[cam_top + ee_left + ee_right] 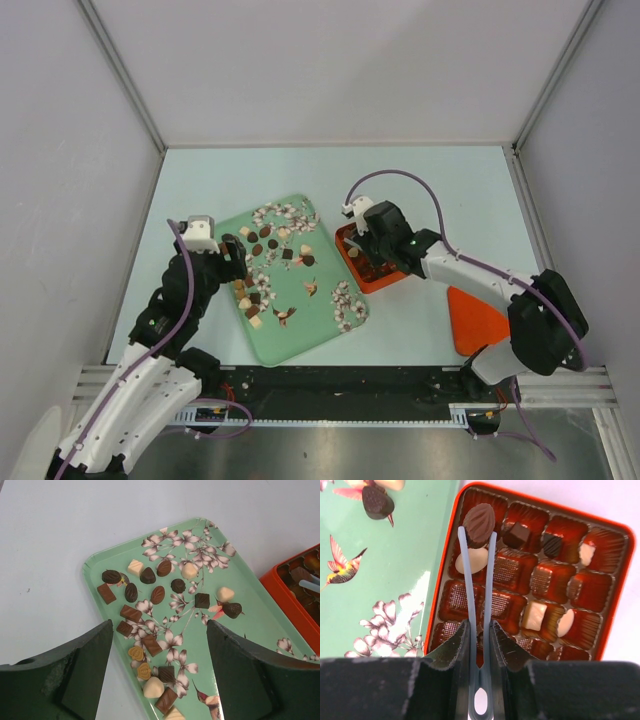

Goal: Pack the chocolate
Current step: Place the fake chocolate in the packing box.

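Observation:
Several pieces of chocolate (131, 613), dark, brown and cream, lie scattered on the green flowered tray (250, 625). My left gripper (160, 630) hangs open above the tray's far-left edge, holding nothing. My right gripper (480, 627) is shut on grey tweezers (468, 580). The tweezer tips pinch an oval brown chocolate (479, 522) over the far-left cells of the orange box (546, 505), just above a cream oval piece (477, 560). Other cells hold a dark square (518, 534) and a cream block (536, 615).
The orange box (375, 280) sits against the tray's right edge (310, 320). An orange lid (475, 320) lies on the table near the right arm's base. A dark chocolate (376, 502) rests on the tray close to the box.

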`<action>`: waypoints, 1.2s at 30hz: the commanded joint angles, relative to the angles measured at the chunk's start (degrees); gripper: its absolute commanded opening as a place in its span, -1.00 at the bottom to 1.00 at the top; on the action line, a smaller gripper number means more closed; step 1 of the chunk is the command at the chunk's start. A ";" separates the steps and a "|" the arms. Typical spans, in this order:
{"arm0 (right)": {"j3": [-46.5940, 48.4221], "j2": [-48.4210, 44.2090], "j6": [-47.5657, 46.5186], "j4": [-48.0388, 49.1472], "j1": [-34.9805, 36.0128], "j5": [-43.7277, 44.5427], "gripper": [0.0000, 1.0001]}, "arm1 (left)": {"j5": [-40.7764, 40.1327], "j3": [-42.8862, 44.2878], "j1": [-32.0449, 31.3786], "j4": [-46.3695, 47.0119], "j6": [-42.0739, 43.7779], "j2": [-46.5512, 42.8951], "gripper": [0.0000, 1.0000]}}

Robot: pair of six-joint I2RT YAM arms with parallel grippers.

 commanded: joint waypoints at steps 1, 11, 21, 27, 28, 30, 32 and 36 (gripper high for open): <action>0.14 1.64 1.19 3.16 -0.56 -1.67 -0.78 | 0.50 0.02 0.45 1.96 1.46 0.04 0.61; 0.14 4.28 1.72 5.89 -1.53 -1.93 -0.62 | 0.50 0.02 0.45 1.96 1.46 0.13 0.61; 0.14 5.95 2.16 6.59 -1.62 -2.99 -0.39 | 0.59 0.02 0.45 1.87 1.55 0.22 0.61; 0.14 5.60 2.33 6.24 -1.53 -2.73 -0.38 | 0.50 0.02 0.36 1.96 1.63 0.13 0.61; 0.14 5.51 2.42 6.15 -1.53 -2.46 -0.38 | 0.50 0.02 0.45 1.96 1.55 0.13 0.61; 0.14 5.25 2.51 5.98 -1.53 -2.55 -0.35 | 0.50 0.02 0.45 1.96 1.63 -0.05 0.61; 0.14 5.07 2.51 5.89 -1.53 -2.81 -0.33 | 0.50 0.02 0.45 1.78 1.63 -0.05 0.61; 0.14 4.81 2.60 5.45 -1.53 -2.90 -0.26 | 0.50 -0.07 0.45 1.87 1.63 -0.05 0.61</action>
